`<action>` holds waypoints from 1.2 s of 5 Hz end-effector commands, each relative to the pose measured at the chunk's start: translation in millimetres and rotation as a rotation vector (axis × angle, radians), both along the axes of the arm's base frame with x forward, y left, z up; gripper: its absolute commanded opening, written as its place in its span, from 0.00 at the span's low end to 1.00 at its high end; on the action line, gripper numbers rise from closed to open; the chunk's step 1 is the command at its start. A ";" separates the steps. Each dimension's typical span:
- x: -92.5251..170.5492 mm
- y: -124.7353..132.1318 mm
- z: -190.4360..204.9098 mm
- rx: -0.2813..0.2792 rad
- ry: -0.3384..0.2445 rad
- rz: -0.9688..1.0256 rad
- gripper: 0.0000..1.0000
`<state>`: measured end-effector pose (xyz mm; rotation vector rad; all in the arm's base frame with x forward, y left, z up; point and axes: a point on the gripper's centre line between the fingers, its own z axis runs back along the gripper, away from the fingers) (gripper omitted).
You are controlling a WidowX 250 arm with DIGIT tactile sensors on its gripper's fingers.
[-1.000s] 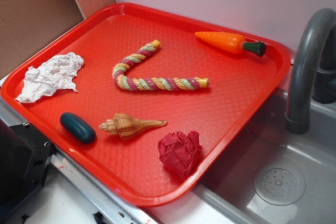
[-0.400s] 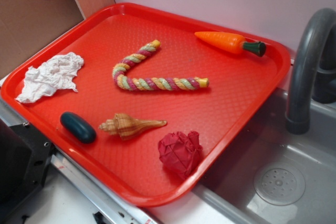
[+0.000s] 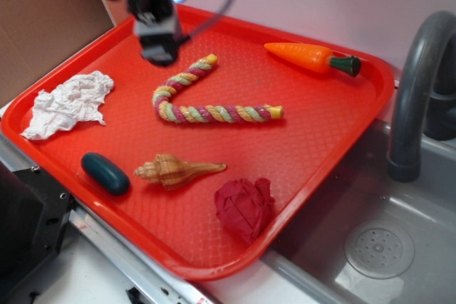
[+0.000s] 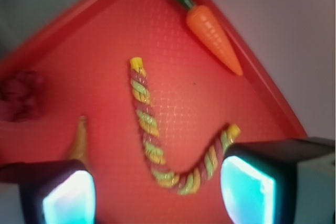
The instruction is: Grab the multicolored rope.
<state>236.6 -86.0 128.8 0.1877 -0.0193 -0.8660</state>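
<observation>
A red tray fills most of the exterior view, with a grey sink and a dark grey faucet along the right edge. The multicolored rope lies near the middle of the tray, bent into a V: one arm runs up toward the top centre of the frame, the other runs right to a yellow end. In the wrist view the same rope curves from the upper centre down to the lower middle of the frame.

The gripper hangs at the upper left of the exterior frame, above the tray and just left of the rope's upper end, apart from it. In the wrist view its two fingers sit at the bottom corners, spread wide, with the rope's bend showing between them and nothing held.

An orange carrot lies at the upper right of the tray. A white crumpled tissue is at the left, a dark teal oval and a tan seashell at the lower left, and a crumpled red paper ball at lower centre
</observation>
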 end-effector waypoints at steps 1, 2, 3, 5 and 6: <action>8.2 3.5 -57.8 0.072 0.099 -0.047 1.00; 20.2 18.0 -72.8 0.105 0.116 -0.041 1.00; 25.2 27.9 -87.0 0.134 0.141 -0.036 1.00; 15.2 23.4 -103.6 0.009 0.275 -0.154 1.00; 9.2 19.3 -105.1 -0.035 0.329 -0.198 1.00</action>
